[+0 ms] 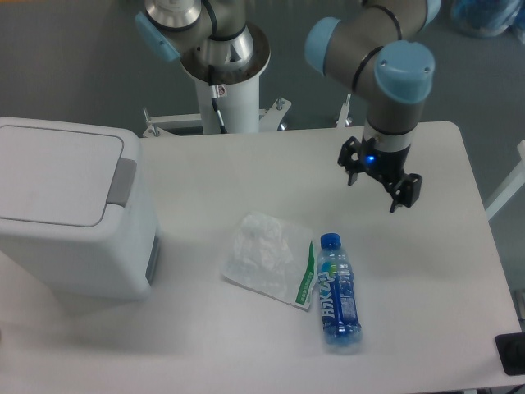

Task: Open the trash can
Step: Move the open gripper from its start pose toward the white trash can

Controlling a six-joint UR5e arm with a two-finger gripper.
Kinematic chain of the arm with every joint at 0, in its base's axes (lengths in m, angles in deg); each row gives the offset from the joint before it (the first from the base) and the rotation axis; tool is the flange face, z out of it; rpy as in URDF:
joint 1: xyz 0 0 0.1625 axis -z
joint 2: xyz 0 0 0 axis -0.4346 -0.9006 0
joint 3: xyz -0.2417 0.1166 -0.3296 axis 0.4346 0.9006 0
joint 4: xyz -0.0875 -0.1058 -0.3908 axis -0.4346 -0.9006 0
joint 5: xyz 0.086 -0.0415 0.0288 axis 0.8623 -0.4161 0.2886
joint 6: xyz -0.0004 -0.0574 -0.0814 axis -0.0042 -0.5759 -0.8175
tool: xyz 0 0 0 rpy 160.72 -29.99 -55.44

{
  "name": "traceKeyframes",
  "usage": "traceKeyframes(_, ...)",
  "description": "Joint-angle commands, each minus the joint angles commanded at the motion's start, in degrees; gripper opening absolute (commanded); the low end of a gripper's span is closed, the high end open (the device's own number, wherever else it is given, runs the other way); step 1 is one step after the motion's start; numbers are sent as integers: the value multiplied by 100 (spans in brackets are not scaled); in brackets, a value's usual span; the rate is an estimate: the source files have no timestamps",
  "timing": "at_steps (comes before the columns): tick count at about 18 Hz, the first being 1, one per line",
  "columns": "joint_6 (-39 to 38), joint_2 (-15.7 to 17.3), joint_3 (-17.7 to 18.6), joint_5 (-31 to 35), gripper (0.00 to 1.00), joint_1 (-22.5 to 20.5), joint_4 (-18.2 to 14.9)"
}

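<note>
Matt white plastic trash can (pixel 70 217), glossy blue plastic bottle (pixel 338 292), crinkly wrapper (pixel 267 258).

Trash can (pixel 61 209) cut by the left edge; dark object (pixel 511 355) clipped at the right edge.

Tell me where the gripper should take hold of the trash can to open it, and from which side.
Probably not a grasp: press the grey push-button tab on the right rim of the trash can. The flat lid is shut and flush, offering no visible edge to pinch. Come down from above; the gripper is open, empty and far to the right.
</note>
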Motion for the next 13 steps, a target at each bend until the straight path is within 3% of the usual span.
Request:
traceKeyframes(2,-297,35,27,-403,100,71,0)
traceKeyframes(6,-2122,79,18,-616,100,500,52)
traceKeyframes(9,-3327,62,9,-799,100,844,429)
traceKeyframes(11,-4040,18,36,-1290,100,949,780)
traceKeyframes(13,-4594,36,9,-1372,100,994,844)
